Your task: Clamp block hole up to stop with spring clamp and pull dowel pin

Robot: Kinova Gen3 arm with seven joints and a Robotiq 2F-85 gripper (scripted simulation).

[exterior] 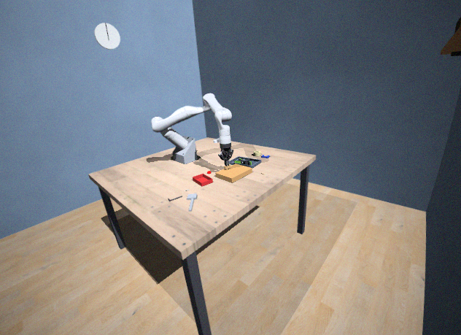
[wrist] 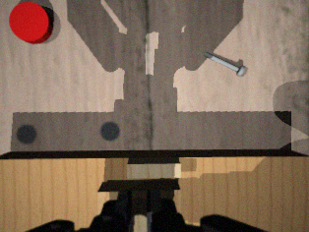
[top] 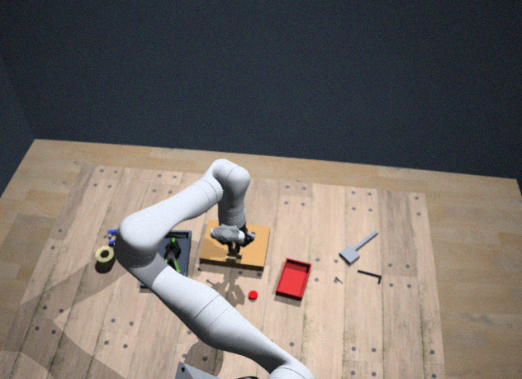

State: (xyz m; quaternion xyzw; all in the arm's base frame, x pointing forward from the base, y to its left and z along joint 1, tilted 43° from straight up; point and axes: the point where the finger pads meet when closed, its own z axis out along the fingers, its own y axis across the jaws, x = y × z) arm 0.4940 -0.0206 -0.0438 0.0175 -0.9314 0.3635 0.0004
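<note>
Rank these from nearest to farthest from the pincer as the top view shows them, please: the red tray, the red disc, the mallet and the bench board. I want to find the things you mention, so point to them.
1. Bench board (top: 254, 248) (exterior: 235, 173) (wrist: 246, 197), directly under the pincer (top: 233, 257) (exterior: 227, 165) (wrist: 139, 207).
2. Red disc (top: 253, 295) (exterior: 208, 172) (wrist: 29, 22), below the board in the picture.
3. Red tray (top: 293, 279) (exterior: 203, 179), right of the disc.
4. Mallet (top: 349, 254) (exterior: 191, 196), farthest right.
</note>
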